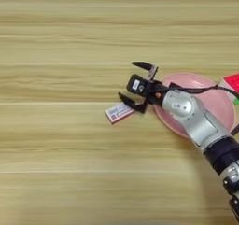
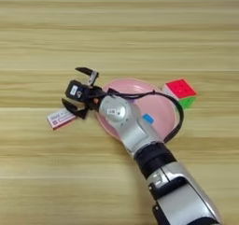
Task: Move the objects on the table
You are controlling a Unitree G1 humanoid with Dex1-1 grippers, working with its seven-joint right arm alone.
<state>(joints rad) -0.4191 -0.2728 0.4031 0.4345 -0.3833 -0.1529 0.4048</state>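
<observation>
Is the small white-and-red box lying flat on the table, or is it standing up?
Lying flat: the box shows its broad printed face upward on the table.

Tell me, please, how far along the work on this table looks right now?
Done, apparently: a blue bar lies on the pink plate. In hand: nothing; the right gripper is open, its lower finger at the white-and-red box lying on the table left of the plate. Left: that box and the puzzle cube beside the plate's right rim.
</observation>
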